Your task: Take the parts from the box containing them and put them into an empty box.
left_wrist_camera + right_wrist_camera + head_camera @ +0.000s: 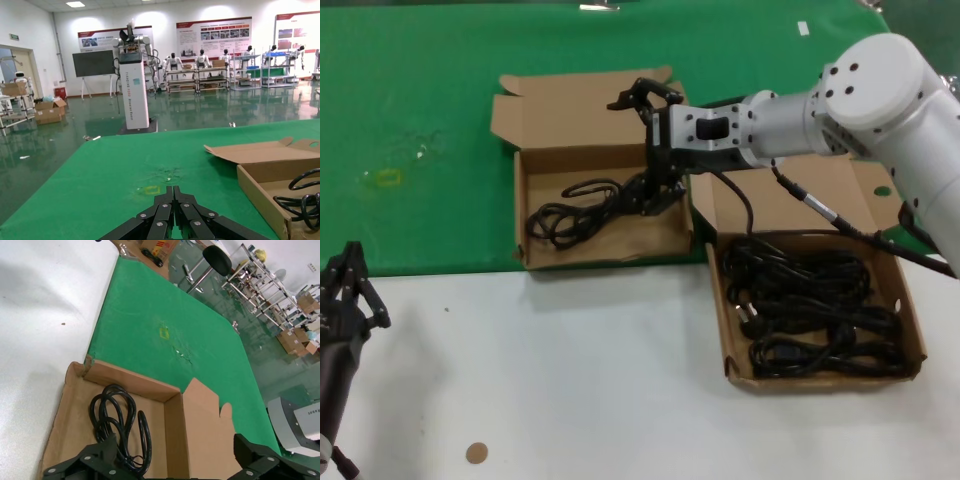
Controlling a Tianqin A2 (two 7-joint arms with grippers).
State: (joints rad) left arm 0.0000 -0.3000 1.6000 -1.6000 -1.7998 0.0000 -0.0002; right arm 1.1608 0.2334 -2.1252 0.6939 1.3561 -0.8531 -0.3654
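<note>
The box containing the parts point(820, 381) sits at the right, filled with several coiled black cables point(810, 310). The other box point(610, 256) stands to its left on the green mat and holds one black cable bundle point(575, 210). My right gripper point(647, 145) hangs open over that box's right end, its lower finger close to the bundle's end. In the right wrist view the bundle point(120, 425) lies on the box floor point(67, 430), with nothing between the spread jaws of the right gripper point(172, 440). My left gripper point(345, 270) rests shut at the near left, also point(174, 189).
The two boxes stand side by side, lids point(580, 110) folded back. A green mat point(420, 100) covers the far half of the table and white tabletop point(570, 380) the near half. A small brown disc point(476, 453) lies near the front edge.
</note>
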